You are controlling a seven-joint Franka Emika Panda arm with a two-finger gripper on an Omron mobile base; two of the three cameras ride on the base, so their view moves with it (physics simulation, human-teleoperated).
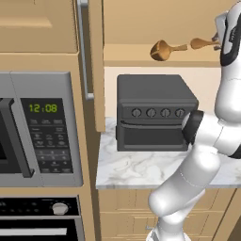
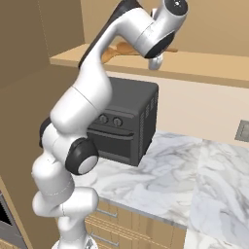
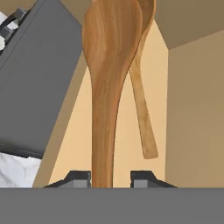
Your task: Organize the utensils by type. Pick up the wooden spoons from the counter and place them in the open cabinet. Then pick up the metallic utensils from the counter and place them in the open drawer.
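Open cabinet shelf above the marble table carries one wooden spoon; the fingers pinch a second wooden spoon's handle beside it.

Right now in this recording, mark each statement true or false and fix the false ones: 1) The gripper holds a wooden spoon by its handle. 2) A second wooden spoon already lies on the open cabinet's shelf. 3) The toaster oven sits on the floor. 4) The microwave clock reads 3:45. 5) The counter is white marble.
1) True: in the hand view the gripper is closed on the handle of the held wooden spoon.
2) True: the second wooden spoon lies on the open cabinet shelf.
3) False: the toaster oven stands on the counter.
4) False: the microwave clock reads 12:08.
5) True: white marble with grey veins.
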